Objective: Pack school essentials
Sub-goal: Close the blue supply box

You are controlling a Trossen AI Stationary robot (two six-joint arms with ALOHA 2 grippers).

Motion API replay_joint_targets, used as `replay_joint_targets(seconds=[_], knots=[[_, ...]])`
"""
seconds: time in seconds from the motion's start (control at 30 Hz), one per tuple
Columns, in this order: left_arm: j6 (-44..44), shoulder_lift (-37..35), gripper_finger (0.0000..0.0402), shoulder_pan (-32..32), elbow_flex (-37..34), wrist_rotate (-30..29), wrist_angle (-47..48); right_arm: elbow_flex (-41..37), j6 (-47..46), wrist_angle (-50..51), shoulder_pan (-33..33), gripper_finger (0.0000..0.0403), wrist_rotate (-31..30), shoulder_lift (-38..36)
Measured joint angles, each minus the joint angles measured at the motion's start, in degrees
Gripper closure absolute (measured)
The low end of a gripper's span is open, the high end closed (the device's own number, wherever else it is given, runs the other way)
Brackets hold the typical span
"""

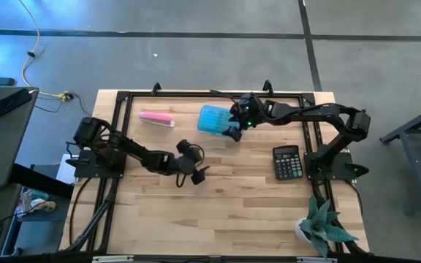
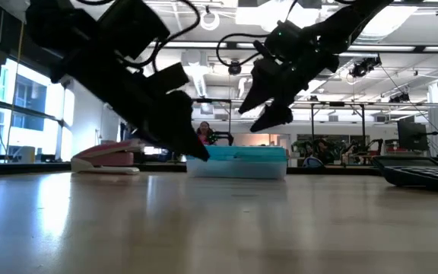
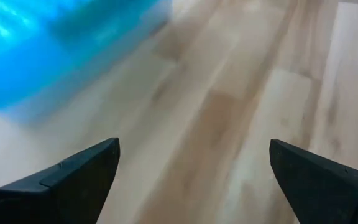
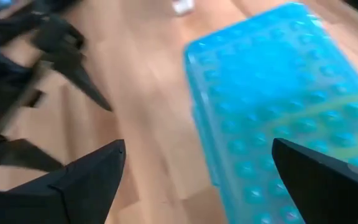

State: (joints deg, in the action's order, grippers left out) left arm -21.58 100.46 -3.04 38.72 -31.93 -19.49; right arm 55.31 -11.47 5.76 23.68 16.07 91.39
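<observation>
Toward the far middle of the table (image 1: 225, 212) lies a light-blue box (image 1: 213, 120) with a bumpy, translucent lid, closed and flat on the wood. Right gripper (image 1: 234, 132) hangs just at the box's right edge, above the wood in the low view, its jaws spread wide and empty; its wrist camera looks down on the box lid (image 4: 278, 112) between the two dark fingers (image 4: 86, 180). Left gripper (image 1: 198, 175) sits nearer, at mid-table, well apart from the box on its near-left side, low over the bare wood. Its jaws are also spread, holding nothing, and the box shows as a blue blur (image 3: 55, 43) beyond its fingers (image 3: 73, 180).

Left of the box, at the far side, lies a pink bar (image 1: 156, 117), apart from both grippers. A black calculator (image 1: 286, 161) rests to the right, near the right arm's base. A small potted plant (image 1: 324, 225) stands at the near right corner. Whatever the box holds cannot be made out through the lid.
</observation>
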Motion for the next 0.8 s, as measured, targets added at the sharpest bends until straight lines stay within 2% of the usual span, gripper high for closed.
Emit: replay_joint_targets(seconds=[0.13, 0.27, 0.47, 0.73, 0.8], knots=[[10.0, 0.0, 0.0019, 1.4, 3.8, -3.8, 1.4, 0.0, 0.6, 2.0, 0.3, 0.0021, -5.0, 0.0], [18.0, 0.0, 0.007, 4.0, 8.4, -4.7, 5.3, 0.0, 1.1, 4.0, 0.3, 0.0062, -6.7, 0.0], [25.9, 0.0, 0.0193, 9.3, 14.4, -4.8, 12.9, 0.0, 1.5, 4.8, 0.3, 0.0147, -8.5, -0.1], [33.9, -0.1, 0.0378, 17.3, 16.9, -3.9, 13.3, 0.1, 2.8, 6.4, 0.5, 0.0279, -11.8, -0.1], [33.0, -0.1, 0.0393, 19.8, 16.9, -1.0, 13.5, 0.1, 2.7, 7.2, 0.7, 0.0314, -11.8, -0.1]])
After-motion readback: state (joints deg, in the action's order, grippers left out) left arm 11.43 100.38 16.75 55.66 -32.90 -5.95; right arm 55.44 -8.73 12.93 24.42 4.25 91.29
